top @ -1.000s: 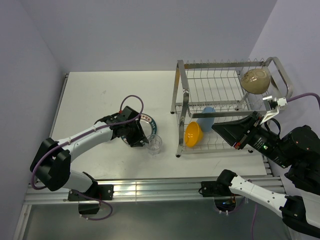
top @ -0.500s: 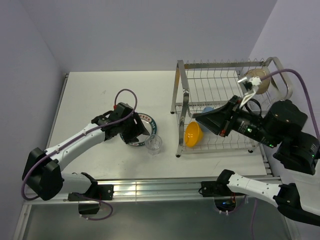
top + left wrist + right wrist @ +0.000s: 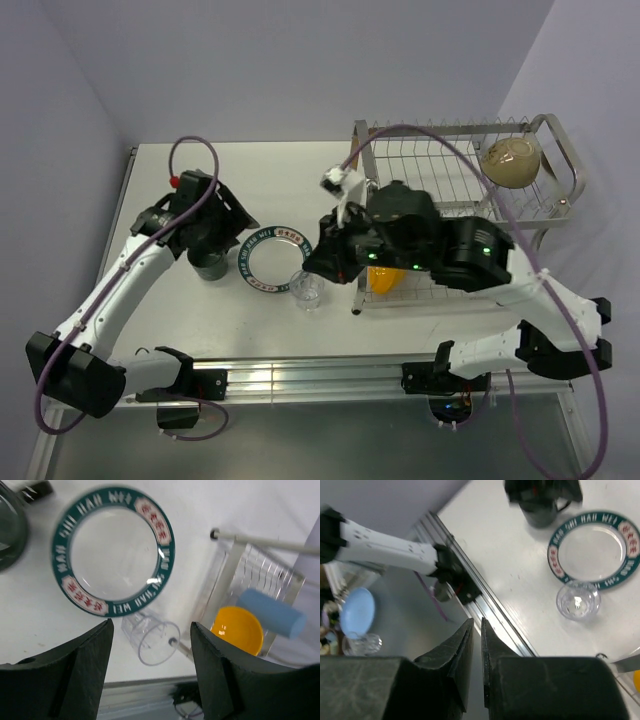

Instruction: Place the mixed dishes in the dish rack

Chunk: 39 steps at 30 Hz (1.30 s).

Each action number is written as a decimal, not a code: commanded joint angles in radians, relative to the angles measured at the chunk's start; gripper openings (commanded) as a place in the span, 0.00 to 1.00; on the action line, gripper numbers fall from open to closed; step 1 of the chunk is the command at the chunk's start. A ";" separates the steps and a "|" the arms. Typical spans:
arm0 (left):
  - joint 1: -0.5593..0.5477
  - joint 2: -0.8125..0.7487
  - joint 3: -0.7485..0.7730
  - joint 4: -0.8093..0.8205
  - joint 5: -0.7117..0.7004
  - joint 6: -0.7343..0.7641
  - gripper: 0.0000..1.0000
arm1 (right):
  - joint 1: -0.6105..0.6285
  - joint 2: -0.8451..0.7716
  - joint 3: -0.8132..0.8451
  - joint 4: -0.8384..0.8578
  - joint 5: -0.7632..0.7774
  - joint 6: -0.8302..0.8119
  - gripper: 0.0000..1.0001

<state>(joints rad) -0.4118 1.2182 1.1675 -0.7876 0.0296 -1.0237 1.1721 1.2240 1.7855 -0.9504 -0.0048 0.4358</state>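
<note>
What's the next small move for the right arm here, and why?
Probably open the right gripper and lower it toward the clear glass. The gripper is nearly closed with nothing in it, and the glass stands upright on the table beside the white plate, outside the dish rack.

Rack (image 3: 425,170) shiny wire metal; glass (image 3: 152,640) clear; plate (image 3: 114,550) glossy, probably ceramic.
</note>
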 commanded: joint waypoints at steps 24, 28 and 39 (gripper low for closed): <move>0.235 -0.108 -0.060 -0.113 0.076 -0.006 0.62 | 0.090 0.261 -0.451 0.197 0.124 -0.127 0.32; 0.235 -0.147 -0.081 -0.111 0.098 -0.004 0.62 | 0.070 0.337 -0.446 0.206 0.127 -0.167 0.41; 0.235 -0.209 -0.111 -0.119 0.136 0.001 0.61 | 0.018 0.459 -0.425 0.228 0.219 -0.230 0.47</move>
<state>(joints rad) -0.1791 1.0325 1.0630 -0.9104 0.1406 -1.0180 1.1976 1.6627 1.3361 -0.7570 0.1600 0.2417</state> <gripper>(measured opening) 0.610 0.470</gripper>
